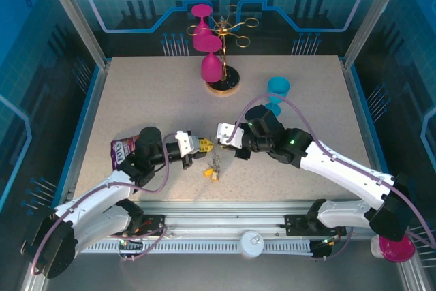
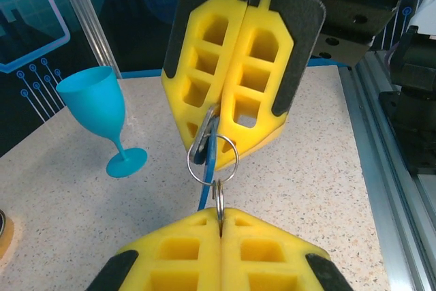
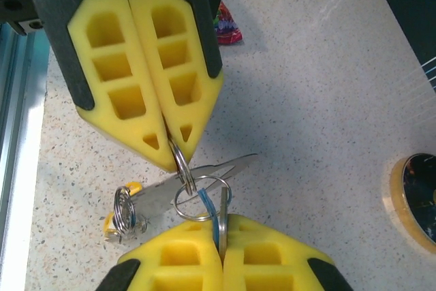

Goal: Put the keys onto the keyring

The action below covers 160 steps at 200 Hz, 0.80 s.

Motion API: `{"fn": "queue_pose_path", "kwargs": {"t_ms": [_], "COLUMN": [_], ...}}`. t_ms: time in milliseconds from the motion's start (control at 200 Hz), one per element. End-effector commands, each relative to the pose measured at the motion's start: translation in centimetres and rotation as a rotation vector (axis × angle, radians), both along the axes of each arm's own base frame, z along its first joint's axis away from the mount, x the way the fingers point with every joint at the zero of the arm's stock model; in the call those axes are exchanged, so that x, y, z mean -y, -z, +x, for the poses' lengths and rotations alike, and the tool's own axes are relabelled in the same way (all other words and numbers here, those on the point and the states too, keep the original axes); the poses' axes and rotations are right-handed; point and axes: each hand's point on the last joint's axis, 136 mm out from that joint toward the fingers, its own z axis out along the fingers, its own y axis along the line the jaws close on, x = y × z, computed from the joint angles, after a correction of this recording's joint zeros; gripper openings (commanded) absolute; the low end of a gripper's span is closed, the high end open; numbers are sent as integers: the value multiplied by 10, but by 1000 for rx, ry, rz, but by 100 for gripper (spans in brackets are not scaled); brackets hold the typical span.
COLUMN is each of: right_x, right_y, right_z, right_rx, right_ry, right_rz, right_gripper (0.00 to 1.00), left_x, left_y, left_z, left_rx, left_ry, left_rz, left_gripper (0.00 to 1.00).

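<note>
**Two clamped grippers hold the ring assembly between them**

The left gripper (image 1: 204, 146) and the right gripper (image 1: 219, 140) meet tip to tip on the arm-base side of the turquoise plastic goblet (image 1: 278, 90), a little to its left. Both are closed tight. The left gripper's yellow foam pads (image 2: 197, 226) pinch a small silver link (image 2: 219, 199), and the right gripper's pads (image 3: 197, 236) pinch the blue-headed silver key (image 3: 206, 204).

The thin round silver keyring (image 2: 212, 160) hangs between them, off the speckled table (image 1: 136, 93). This is probably so one arm can steady the ring while the other works the key onto its wire. I cannot tell whether that key is already threaded on.

A yellow-headed silver key (image 3: 160, 194) lies on the table just below the grippers, farther from the goblet. It looks to be waiting its turn.
</note>
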Motion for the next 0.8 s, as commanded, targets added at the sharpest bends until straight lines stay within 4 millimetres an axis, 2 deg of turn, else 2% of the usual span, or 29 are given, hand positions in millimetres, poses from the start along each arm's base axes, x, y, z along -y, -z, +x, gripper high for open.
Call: {"fn": "queue_pose_path", "kwargs": {"t_ms": [0,210,240,310,370,500,580,610,700,796], "right_x": [-5,-19,-20,-21,-22,-22,-21,-20,-19,-22], "right_y": [-28,-42,-42,-41,-36,-29,-23,-19,-12,-9], "right_z": [12,19,20,25,29,37,44,47,53,57], "right_rx": [101,174,180,191,198,201,208,208,207,196], "right_ry": [21,4,5,18,24,50,76,86,108,119], "right_rz": [28,47,43,35,13,-14,-43,-62,-99,-96], "right_gripper": [0,0,0,0,0,0,0,0,0,0], "left_x": [0,1,0,-1,-3,-9,-13,-16,-28,-48], "left_y": [13,19,18,14,11,5,-2,-7,-22,-38], "left_z": [0,3,4,10,13,17,20,23,31,42], "left_rx": [-23,-43,-38,-36,-24,6,43,64,136,214], "left_ry": [3,-2,-9,-42,-66,-116,-157,-179,-269,-404], "left_rz": [55,73,70,56,44,18,0,-15,-66,-120], "left_gripper": [0,0,6,34,49,69,75,84,98,99]}}
